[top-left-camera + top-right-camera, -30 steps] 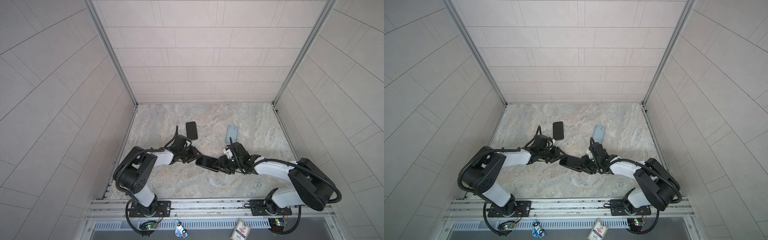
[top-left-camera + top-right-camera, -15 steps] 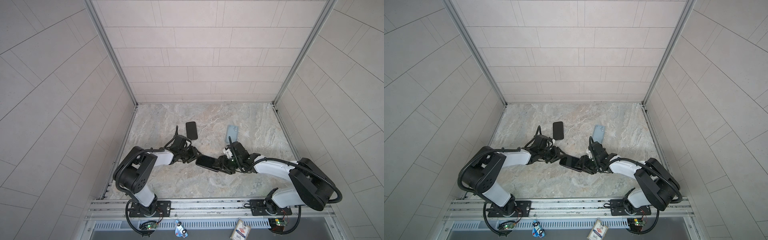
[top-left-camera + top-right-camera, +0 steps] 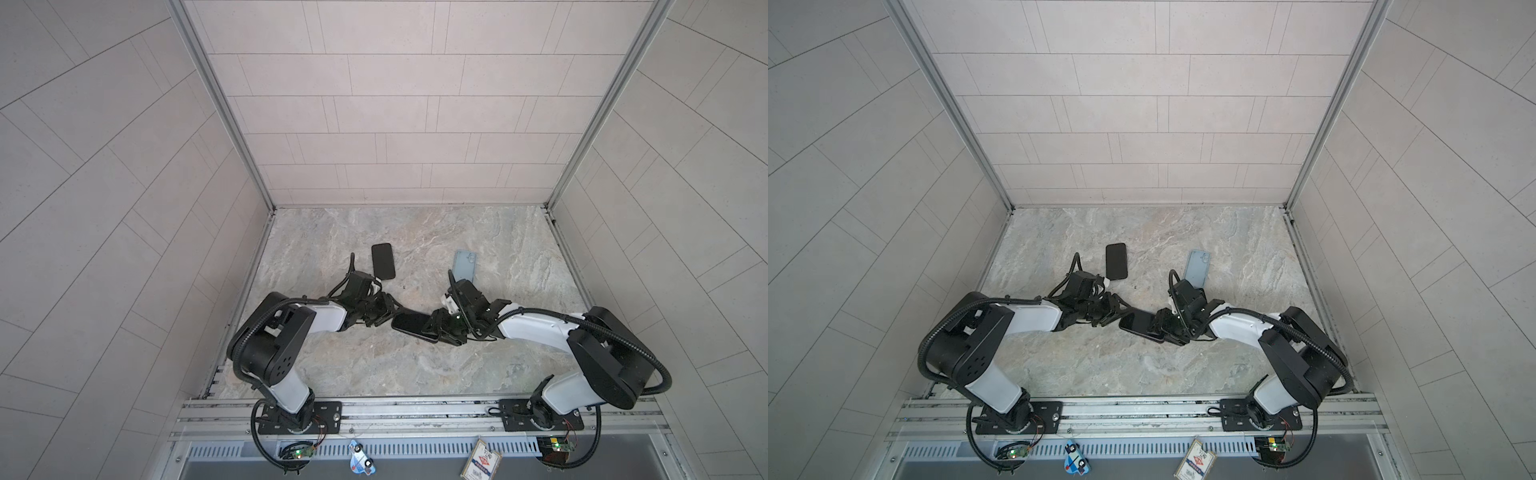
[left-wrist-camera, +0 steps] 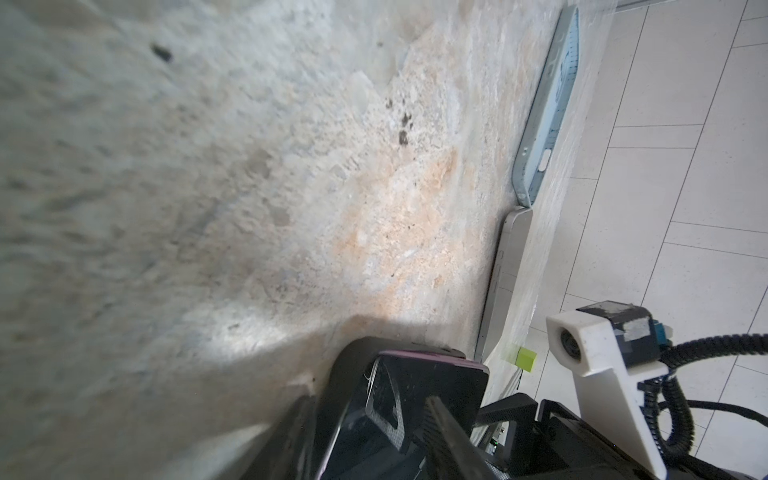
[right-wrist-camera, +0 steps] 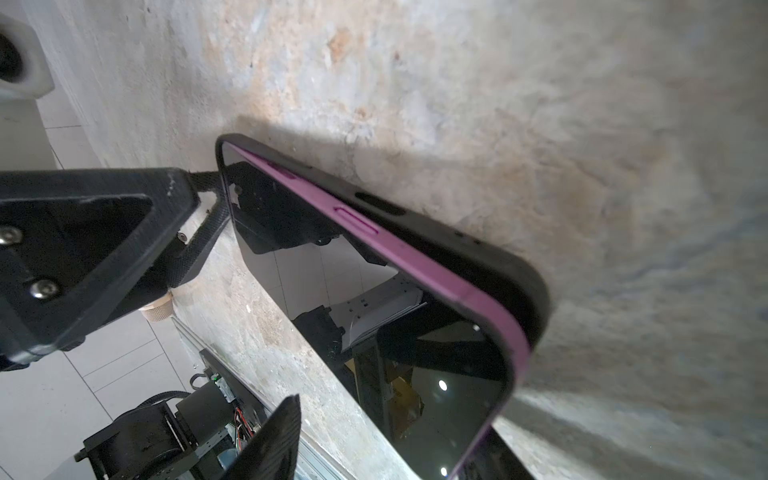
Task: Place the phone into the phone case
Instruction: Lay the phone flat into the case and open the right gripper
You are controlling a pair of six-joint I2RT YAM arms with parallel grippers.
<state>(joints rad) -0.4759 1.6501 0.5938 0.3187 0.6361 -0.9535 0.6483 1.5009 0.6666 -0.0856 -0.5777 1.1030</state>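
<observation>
A phone point(image 3: 409, 324) with a purple edge and a dark screen lies in a black phone case point(image 5: 478, 249) at mid-table, in both top views point(image 3: 1136, 323). In the right wrist view one long purple side stands above the case rim. My left gripper point(image 3: 388, 318) is shut on the phone's left end; the left wrist view shows one finger point(image 4: 449, 432) across the screen. My right gripper point(image 3: 436, 330) straddles the other end, open. Its near finger point(image 5: 278, 432) stands clear of the phone's edge. The other finger shows beside the phone's purple edge.
A black phone-shaped slab point(image 3: 382, 261) lies flat behind my left gripper. A light blue case point(image 3: 464, 266) lies behind my right gripper. In the left wrist view the slab shines grey and only seems to lie end to end with that blue case point(image 4: 548, 104). Walls close in three sides.
The right gripper's jaws have widened a little around the phone's end. The phone, the case and the left gripper have hardly moved.
</observation>
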